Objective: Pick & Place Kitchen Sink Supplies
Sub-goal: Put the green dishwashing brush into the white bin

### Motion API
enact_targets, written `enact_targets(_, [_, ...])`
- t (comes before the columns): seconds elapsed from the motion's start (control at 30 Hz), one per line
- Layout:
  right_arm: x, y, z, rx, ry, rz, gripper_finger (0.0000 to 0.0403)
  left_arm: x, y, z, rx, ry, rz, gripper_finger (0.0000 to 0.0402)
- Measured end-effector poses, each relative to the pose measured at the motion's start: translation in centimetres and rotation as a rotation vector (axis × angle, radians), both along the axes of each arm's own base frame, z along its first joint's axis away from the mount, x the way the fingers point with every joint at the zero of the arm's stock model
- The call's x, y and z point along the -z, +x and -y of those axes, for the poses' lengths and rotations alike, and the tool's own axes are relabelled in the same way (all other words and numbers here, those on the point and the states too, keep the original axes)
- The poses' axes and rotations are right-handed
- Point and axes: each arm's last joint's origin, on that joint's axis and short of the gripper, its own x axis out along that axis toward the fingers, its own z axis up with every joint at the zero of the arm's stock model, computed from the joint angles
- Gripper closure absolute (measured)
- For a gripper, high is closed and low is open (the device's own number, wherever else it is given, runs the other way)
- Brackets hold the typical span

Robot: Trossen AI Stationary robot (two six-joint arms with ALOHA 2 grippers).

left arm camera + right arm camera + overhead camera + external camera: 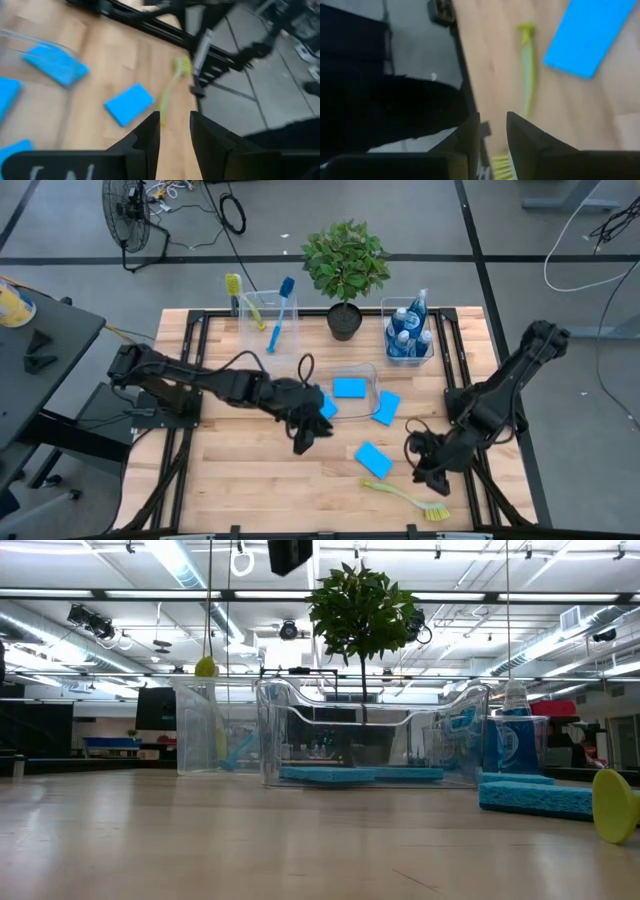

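Note:
A yellow-green dish brush (405,498) lies flat near the table's front edge, right of centre. One blue sponge (373,459) lies beside it, one (386,407) lies just right of the middle clear bin (372,370), one (350,387) lies inside that bin, and one (325,407) lies beside my left gripper. My left gripper (305,435) hovers open over mid-table and holds nothing. My right gripper (492,131) hangs open well above the table near the brush (527,70), clear of it. A yellow-green brush (233,283) and a blue brush (283,305) stand in the far-left bin. Blue-liquid bottles (408,335) stand in the far-right bin.
A potted plant (345,270) stands at the far edge between the two far bins. Dark frame rails (200,350) run along the table's left and right sides. Bare wood lies at the near left.

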Motion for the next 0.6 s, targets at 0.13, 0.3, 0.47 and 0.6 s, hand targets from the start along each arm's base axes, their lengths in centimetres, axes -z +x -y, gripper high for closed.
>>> enact_targets(0.13, [2.1, -0.7, -0.6, -0.012, 0.066, -0.026, 0.0305, 0.0, -0.5, 2.0, 0.059, -0.016, -0.005, 0.0291])
enact_targets(0.3, [2.6, -1.1, -1.0, -0.022, 0.100, -0.039, 0.0305, 0.1, -1.0, 3.5, 0.078, -0.045, -0.025, 0.0291])
enact_targets(0.47, [1.0, -0.9, -2.1, -0.045, 0.207, 0.051, 0.0305, 0.2, -1.5, 4.4, 0.090, -0.029, -0.043, 0.0291])
enact_targets(0.6, [-0.1, -0.7, -2.7, -0.016, 0.289, 0.109, 0.0305, 0.3, -1.6, 4.7, 0.075, -0.011, -0.047, 0.0291])
